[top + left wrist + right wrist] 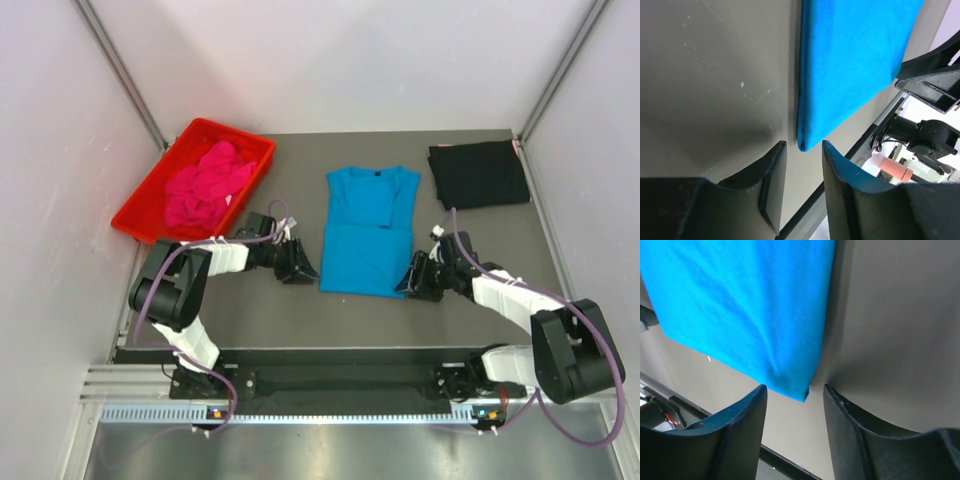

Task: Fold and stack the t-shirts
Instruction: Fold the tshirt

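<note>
Where the top camera looks down, the turquoise t-shirt [367, 240] lies flat in the middle of the dark surface [300, 315] as a long rectangle, collar at the far end. The black t-shirt [478, 174] lies folded at the far right corner, and the magenta t-shirt [207, 185] sits crumpled in the red tray [137, 222] at the far left. The left claw [303, 268] is low at the turquoise shirt's near left corner, the right claw [410, 280] at its near right corner.

In the left wrist view, the fingers [771, 175] stand apart, with the shirt's corner just off their tips and not pinched.

In the right wrist view, the fingers [742, 420] likewise stand apart. The other near corner lies on the surface just ahead of the gap, unclamped.
</note>
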{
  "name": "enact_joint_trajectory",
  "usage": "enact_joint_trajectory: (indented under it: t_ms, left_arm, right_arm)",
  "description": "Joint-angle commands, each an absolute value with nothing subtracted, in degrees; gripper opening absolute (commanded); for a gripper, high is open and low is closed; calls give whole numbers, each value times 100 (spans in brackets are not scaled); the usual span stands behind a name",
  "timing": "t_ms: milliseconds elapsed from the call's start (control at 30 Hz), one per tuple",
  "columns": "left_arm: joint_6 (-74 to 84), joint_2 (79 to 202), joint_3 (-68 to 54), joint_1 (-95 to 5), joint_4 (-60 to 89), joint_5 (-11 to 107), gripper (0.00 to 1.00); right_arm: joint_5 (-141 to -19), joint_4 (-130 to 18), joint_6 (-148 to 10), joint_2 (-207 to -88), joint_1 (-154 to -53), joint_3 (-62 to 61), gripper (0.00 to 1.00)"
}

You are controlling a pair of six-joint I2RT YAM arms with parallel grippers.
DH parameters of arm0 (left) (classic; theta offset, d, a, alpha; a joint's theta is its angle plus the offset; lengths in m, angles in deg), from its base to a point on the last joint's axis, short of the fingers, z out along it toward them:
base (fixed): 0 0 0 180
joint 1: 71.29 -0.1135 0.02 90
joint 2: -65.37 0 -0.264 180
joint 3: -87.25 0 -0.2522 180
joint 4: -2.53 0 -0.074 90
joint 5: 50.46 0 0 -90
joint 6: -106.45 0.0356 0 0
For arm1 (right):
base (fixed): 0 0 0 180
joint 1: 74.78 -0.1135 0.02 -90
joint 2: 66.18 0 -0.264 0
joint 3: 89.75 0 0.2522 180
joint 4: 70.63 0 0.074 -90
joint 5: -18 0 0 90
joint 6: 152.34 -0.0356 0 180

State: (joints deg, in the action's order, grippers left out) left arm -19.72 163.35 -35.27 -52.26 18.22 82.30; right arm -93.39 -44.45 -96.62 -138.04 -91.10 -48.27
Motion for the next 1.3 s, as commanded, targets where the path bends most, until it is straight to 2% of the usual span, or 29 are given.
enact_joint_trajectory:
  t_ms: [0,500,933,1067,1167,1200,1233,1267]
  left_arm:
    - [-2117,16433,-3627,-5134,1164,8480,39]
    - [-2003,16750,-3724,-5020,1163,8340,40]
    - [-1871,16670,-3865,-4897,1489,7953,39]
    - [-1880,16785,-3821,-4888,1445,7979,31]
    - [-1906,16777,-3803,-4879,1479,8058,8]
    - [-1915,16750,-3812,-4879,1506,8032,0]
    - [-1924,16663,-3838,-4870,1550,7997,0]
    - [-1933,16619,-3847,-4853,1602,7927,0]
  right_arm:
    - [-9362,-4756,-9636,-13869,-9113,-4971,49]
    - [-9222,-4633,-9574,-13949,-9122,-5112,36]
    - [-9169,-4518,-9565,-13940,-9122,-5173,41]
    - [-9213,-4536,-9548,-13949,-9122,-5209,40]
    - [-9222,-4510,-9548,-13835,-9113,-5244,31]
    - [-9213,-4483,-9539,-13817,-9122,-5253,22]
    - [-9213,-4379,-9530,-13773,-9122,-5244,16]
    - [-9222,-4326,-9539,-13738,-9122,-5253,5]
